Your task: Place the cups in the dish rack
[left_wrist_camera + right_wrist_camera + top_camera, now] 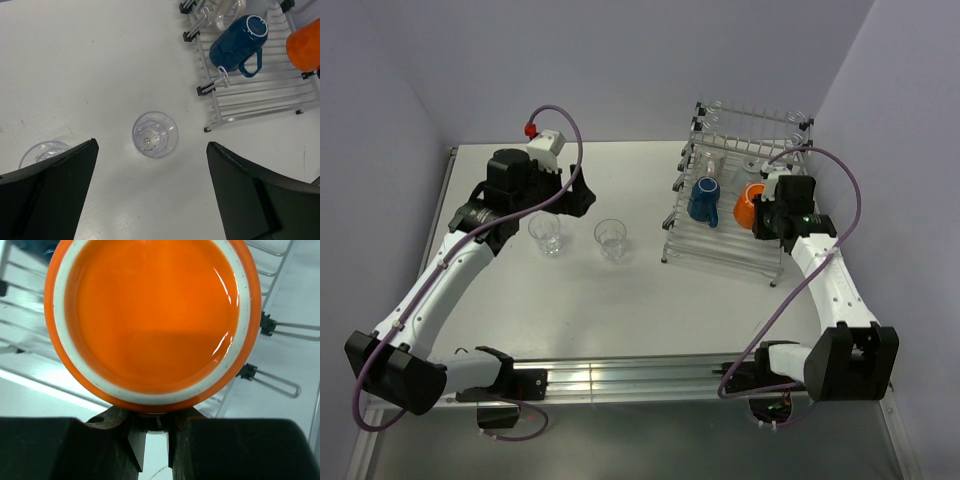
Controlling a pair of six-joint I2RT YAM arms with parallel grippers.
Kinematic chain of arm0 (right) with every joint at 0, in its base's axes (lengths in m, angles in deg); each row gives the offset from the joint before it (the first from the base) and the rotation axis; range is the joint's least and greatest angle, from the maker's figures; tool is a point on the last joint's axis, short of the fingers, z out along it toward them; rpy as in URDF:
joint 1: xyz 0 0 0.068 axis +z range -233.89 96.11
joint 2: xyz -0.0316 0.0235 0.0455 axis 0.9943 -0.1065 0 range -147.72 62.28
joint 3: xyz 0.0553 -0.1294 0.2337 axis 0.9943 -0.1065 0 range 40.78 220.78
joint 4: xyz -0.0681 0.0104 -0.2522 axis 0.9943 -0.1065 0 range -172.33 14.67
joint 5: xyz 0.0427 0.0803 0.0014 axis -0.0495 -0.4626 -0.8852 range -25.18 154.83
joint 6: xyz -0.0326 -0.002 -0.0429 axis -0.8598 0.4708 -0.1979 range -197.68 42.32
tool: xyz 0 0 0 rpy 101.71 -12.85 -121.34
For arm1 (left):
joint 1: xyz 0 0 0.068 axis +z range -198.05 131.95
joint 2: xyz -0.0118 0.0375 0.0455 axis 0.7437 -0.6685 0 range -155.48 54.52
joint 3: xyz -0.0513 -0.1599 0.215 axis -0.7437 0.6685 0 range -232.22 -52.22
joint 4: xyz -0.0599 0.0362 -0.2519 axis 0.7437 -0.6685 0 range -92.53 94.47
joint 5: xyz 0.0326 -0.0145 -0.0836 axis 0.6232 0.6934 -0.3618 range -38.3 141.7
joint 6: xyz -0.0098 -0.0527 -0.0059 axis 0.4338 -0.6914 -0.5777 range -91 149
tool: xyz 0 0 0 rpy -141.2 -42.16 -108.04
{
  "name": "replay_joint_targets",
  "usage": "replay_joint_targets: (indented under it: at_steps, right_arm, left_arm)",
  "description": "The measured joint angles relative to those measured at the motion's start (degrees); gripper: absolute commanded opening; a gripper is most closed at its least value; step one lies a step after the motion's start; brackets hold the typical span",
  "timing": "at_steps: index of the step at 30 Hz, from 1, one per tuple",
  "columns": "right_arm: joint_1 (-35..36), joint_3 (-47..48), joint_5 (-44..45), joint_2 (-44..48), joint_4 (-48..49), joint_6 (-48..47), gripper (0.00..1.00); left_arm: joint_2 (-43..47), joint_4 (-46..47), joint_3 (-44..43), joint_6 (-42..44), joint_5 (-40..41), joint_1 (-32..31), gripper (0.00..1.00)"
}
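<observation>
My right jaws are drawn narrow, pinching the lower edge of the orange mug [155,320]; the exact spot they grip is hidden under its body. The mug is held over the right-hand side of the dish rack [720,250], with the rods showing behind it. One round end, ringed in white, faces straight up at my wrist camera, so its long axis runs along my line of sight. I cannot tell whether that end is the mouth or the base.

The blue mug [235,45] stands upside down on the rods just to the left of the orange one. Its long axis is roughly upright, and its handle sticks out sideways toward the rack's near edge.

My left jaws are spread wide and hold nothing, hanging above the bench [620,300] to the left of the rack. A glass tumbler [155,135] stands upright with its mouth up, seen between the two fingers and touching neither. The second tumbler [42,151] stands upright on its left, partly hidden behind my left finger. Both are on the bench, well apart from the rack.
</observation>
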Motion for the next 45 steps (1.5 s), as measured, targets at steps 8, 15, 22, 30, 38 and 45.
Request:
replay_joint_targets:
  at_steps: [8,15,22,30,38,45]
  right_arm:
    - [0.0,0.0,3.61,-6.47,5.86,-0.44,0.0]
    - [0.0,-1.73,4.37,-10.16,10.78,-1.07,0.0]
    - [0.0,-3.32,4.26,-13.09,13.29,-1.14,0.0]
    - [0.0,-3.45,4.5,-14.97,15.82,-1.14,0.04]
    - [0.02,-3.45,4.66,-17.31,16.35,-1.14,0.18]
    - [0.0,-3.48,4.48,-17.31,17.84,-1.4,0.34]
  left_arm:
    - [-0.87,0.48,-1.36,-1.16,2.75,0.0,0.99]
    - [-1.86,0.5,-1.57,-1.18,3.74,0.0,0.99]
    - [-2.4,0.55,-1.57,-1.29,4.46,0.0,0.99]
    - [-2.73,0.52,-1.57,-1.33,5.46,0.0,0.99]
    - [-3.72,0.5,-1.57,-1.27,6.78,0.0,0.99]
    - [-4.28,0.46,-1.57,-1.2,7.21,0.0,0.99]
